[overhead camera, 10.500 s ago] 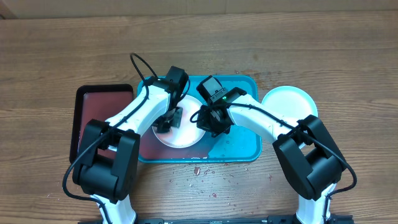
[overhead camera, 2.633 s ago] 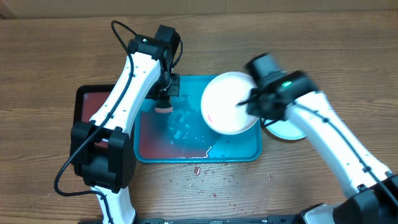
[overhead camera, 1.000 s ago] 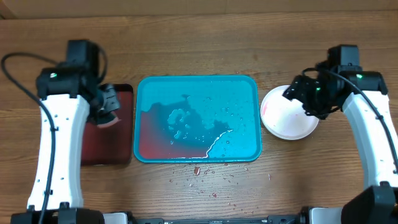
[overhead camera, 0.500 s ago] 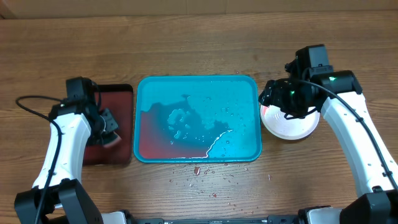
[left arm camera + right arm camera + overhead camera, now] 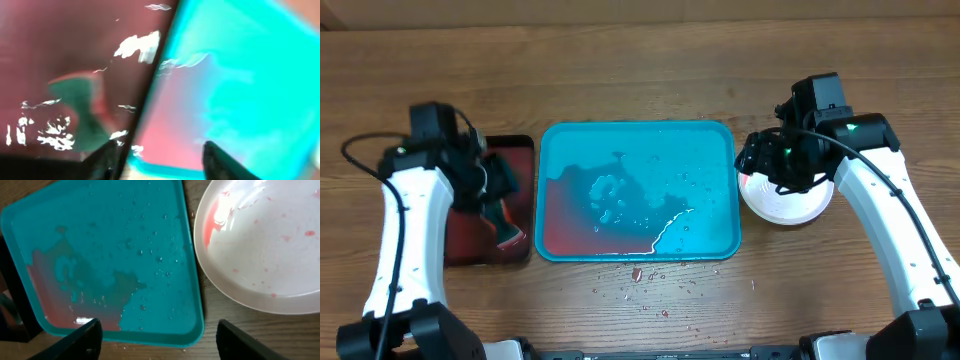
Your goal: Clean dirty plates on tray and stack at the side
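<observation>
The turquoise tray lies mid-table with no plate on it; pinkish water pools in its front left part. A white plate with red smears rests on the table just right of the tray. My right gripper hovers over the gap between tray and plate, open and holding nothing. My left gripper hangs over the right edge of the dark red tray, open with nothing between its fingers. Whether other plates lie under the white one does not show.
A dark red tray with a black rim sits left of the turquoise tray. A green and pink sponge lies on it, seen as a green shape in the left wrist view. Reddish drops dot the table in front.
My left gripper has opened and lifted; the sponge now lies free on the dark red tray. The right arm has moved up and to the right, and its gripper has opened.
</observation>
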